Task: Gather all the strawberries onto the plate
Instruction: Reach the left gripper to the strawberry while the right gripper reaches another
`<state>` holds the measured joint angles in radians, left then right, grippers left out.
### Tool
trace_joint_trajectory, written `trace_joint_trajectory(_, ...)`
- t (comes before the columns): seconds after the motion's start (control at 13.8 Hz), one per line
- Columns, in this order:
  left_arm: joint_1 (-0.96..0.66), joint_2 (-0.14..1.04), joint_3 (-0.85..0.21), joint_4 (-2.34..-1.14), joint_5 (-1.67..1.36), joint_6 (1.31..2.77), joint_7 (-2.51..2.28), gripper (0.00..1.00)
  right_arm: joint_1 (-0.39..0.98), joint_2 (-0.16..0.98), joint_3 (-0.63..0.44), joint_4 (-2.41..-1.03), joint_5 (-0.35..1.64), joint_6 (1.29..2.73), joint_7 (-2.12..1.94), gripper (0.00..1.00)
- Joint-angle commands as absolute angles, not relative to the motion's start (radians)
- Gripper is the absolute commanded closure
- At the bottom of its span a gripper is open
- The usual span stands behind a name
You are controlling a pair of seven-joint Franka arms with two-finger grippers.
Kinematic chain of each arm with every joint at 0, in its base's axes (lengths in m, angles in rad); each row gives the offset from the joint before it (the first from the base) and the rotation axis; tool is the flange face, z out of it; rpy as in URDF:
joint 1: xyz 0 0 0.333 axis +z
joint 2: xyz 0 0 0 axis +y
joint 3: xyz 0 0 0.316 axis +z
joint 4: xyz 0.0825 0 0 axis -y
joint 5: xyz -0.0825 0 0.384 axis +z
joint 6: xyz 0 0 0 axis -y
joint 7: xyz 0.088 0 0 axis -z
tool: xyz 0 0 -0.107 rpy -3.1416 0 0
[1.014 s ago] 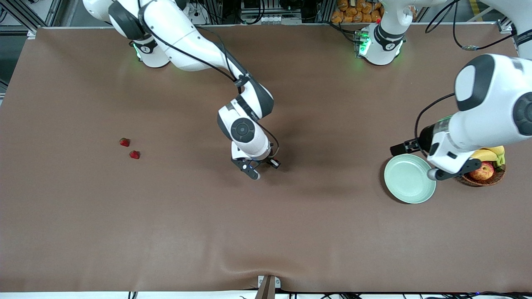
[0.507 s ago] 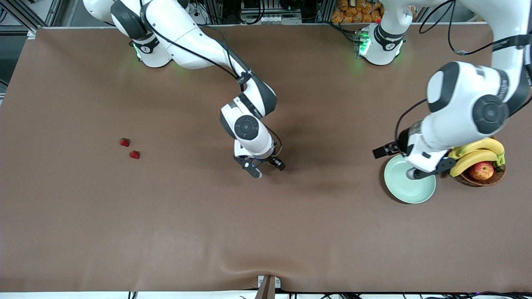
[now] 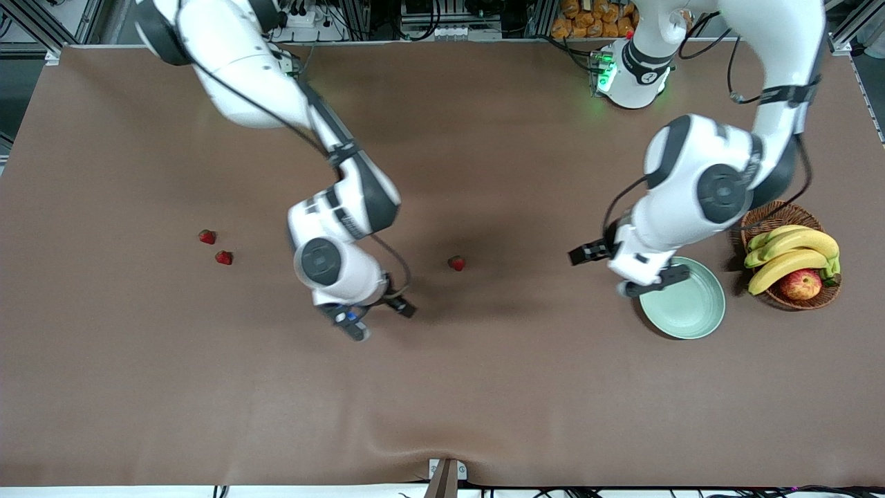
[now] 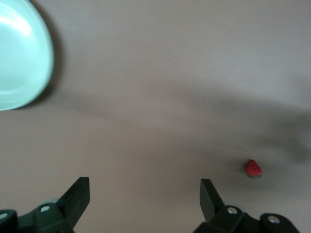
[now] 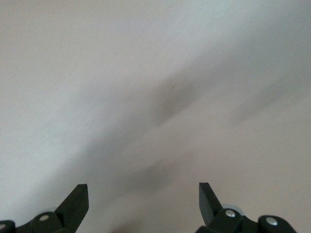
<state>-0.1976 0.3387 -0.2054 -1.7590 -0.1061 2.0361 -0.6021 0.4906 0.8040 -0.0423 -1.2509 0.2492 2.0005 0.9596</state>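
Mint-green plate (image 3: 688, 308) on the brown surface (image 3: 484, 387), just beside a wicker basket (image 3: 764, 220) of fruit. One strawberry (image 3: 456, 263) well apart from the plate toward the right arm's end; two more strawberries (image 3: 207, 236) (image 3: 223, 257) farther still that way. Left claw (image 3: 626, 271) spread, empty, over the plate's edge. Right claw (image 3: 377, 319) spread, empty, over bare surface between the lone berry and the pair.

I see three strawberries (image 3: 207, 236) (image 3: 223, 258) (image 3: 456, 263) on the bench (image 3: 484, 387). There is one green plate (image 3: 684, 308). One basket (image 3: 778, 218) holds three bananas (image 3: 788, 263) and one apple (image 3: 800, 284). Two robot arms are here.
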Motion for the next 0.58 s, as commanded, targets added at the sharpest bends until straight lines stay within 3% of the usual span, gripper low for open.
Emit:
trace_joint_trajectory(0.0,-0.329,0.457,-0.199,-1.659,-0.045,2.066,-0.62,0.0,0.362,0.759,-0.025,-1.266,0.252,1.878,0.746,0.0)
trace_joint_trajectory(0.51,-0.543,0.77,-0.186,-1.395,0.142,2.133,-0.742,0.0,0.157,0.667,-0.037,-1.376,0.086,1.792,0.291,0.0)
